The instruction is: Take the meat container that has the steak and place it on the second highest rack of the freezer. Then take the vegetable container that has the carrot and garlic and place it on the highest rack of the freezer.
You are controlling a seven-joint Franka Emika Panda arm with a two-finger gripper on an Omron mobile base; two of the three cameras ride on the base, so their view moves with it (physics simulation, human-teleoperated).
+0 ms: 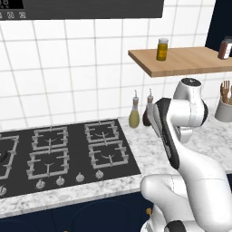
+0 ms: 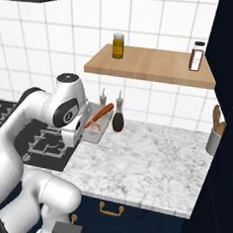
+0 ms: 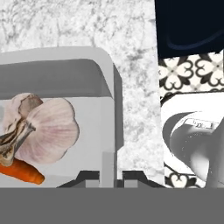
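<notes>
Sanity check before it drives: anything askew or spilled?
Nothing spilled. The vegetable container rides tilted in the gripper, shut on its rim; carrot and garlic are inside.

**Marble counter and wooden shelf**

The white marble counter (image 2: pixel 149 160) runs along the tiled wall above navy cabinets; a black gas hob (image 1: pixel 63 152) is set into its left part; two bottles, one yellowish (image 1: pixel 134 115) and one dark (image 2: pixel 118 119), stand on it by the wall just right of the hob; a grey utensil pot (image 1: pixel 224 108) stands near the right end. The wooden shelf (image 2: pixel 152 64) above bears a yellow jar (image 2: pixel 118 45) at left and a brown jar (image 2: pixel 196 55) at right, well apart.
</notes>
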